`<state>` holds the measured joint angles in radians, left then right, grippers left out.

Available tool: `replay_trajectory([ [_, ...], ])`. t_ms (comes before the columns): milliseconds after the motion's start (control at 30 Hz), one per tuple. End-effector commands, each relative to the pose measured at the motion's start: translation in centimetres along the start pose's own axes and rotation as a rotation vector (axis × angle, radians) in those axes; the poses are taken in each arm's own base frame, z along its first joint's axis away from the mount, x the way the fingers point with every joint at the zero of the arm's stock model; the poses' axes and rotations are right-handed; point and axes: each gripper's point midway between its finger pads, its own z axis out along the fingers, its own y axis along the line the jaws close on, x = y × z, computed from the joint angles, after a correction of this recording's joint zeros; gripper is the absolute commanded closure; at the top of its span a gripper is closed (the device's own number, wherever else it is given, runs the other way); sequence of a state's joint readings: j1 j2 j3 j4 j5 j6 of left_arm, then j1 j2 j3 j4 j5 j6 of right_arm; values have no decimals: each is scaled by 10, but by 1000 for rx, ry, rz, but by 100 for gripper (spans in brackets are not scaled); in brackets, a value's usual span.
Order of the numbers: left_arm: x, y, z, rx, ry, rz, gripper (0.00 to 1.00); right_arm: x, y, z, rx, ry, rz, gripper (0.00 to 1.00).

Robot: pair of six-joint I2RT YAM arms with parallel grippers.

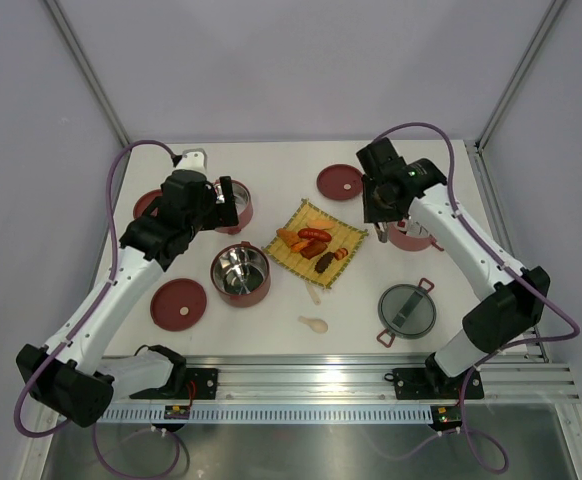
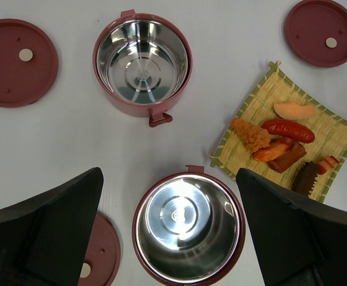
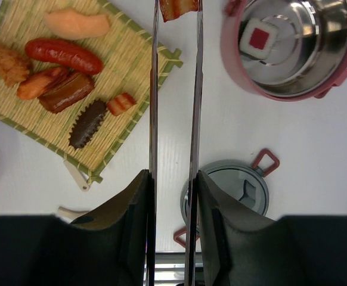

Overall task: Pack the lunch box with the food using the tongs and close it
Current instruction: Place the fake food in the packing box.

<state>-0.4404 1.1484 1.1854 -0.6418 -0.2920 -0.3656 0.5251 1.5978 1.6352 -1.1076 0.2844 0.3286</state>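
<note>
**Tongs hold a striped bit beside the loaded tier**

The R tool (image 3: 173, 179) is part-closed on the tongs (image 3: 154, 89), squeezing both arms near-parallel. The tips pinch a brown-red striped bit (image 3: 178, 7) over the bare surface (image 3: 316, 155), between the yellow mat (image 3: 132, 59) and the loaded tier (image 3: 307, 53), just beside its rim. The L tool (image 2: 169, 179) stands wide w/ nothing in it, hovering over an empty tier (image 2: 188, 229).

Handling (judged):
- Food looks light, small, hard-ish & prob. slick, so a bit could squirt out of the thin steel tips. Best to pinch across the middle w/ a steady squeeze.
- The sausage (image 3: 63, 53) is round and may roll, so take it at mid-length.
- Tongs are springy: ease the grip & the arms spread, dropping the load.
- Tiers are stiff & steel-lined, so hold them by the wall or side lugs.
- Disc lids lie flat on the surface and are awkward to lift. Go for an edge.

Counts:
- Tiers: 3. One has a white-red square piece (image 3: 258, 37) inside. Two are empty, incl. the second empty tier (image 2: 142, 59).
- Red disc lids (image 2: 18, 62): 3.
- Grey top lid (image 3: 230, 187) w/ red clips: 1.
- Tongs: 1 pair. Mat: 1.
- Food: 7 pcs on the mat, 1 in the tongs, 1 in a tier, so 9 total.
- Cream spoon (image 1: 313, 324): 1 seen clearly.
</note>
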Motion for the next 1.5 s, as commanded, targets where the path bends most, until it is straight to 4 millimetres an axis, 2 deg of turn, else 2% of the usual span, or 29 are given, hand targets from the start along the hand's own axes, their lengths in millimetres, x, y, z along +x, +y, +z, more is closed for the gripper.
replay_trajectory([
  [0, -24, -9, -4, 27, -58, -7, 1, -13, -41, -20, 67, -73, 84, 64],
  [67, -23, -9, -3, 27, -55, -6, 1, -11, -55, -22, 86, -74, 106, 64],
  [100, -23, -9, -2, 27, -55, -6, 1, -11, -69, -23, 104, -80, 138, 64],
  [233, -22, -10, -1, 29, -51, -5, 1, 0, -98, -15, 152, -56, 183, 64],
  [433, -21, -9, 1, 25, -48, -5, 1, 12, -127, 3, 203, -21, 235, 64],
  [567, -20, -8, 2, 19, -45, -4, 1, 14, -133, 15, 197, -12, 248, 64],
  [733, -18, -7, 3, 13, -41, -7, 1, 12, -133, 24, 204, -10, 261, 59],
  [900, -13, -6, 3, 7, -36, -16, 1, 14, -131, 33, 201, 8, 271, 48],
  [1067, -12, -4, 3, 4, -35, -18, 1, 10, -129, 33, 192, -1, 276, 46],
  [1200, -13, -3, 0, 0, -43, -20, 1, 5, -125, 25, 162, -25, 291, 47],
  [1300, -14, -2, -1, -4, -48, -21, 1, 0, -113, 15, 84, -49, 302, 54],
  [1367, -14, -1, -2, -7, -50, -23, 1, -4, -99, 1, 8, -82, 297, 58],
  [1467, -13, 0, -2, -12, -49, -23, 1, -7, -76, -16, -57, -121, 251, 59],
])
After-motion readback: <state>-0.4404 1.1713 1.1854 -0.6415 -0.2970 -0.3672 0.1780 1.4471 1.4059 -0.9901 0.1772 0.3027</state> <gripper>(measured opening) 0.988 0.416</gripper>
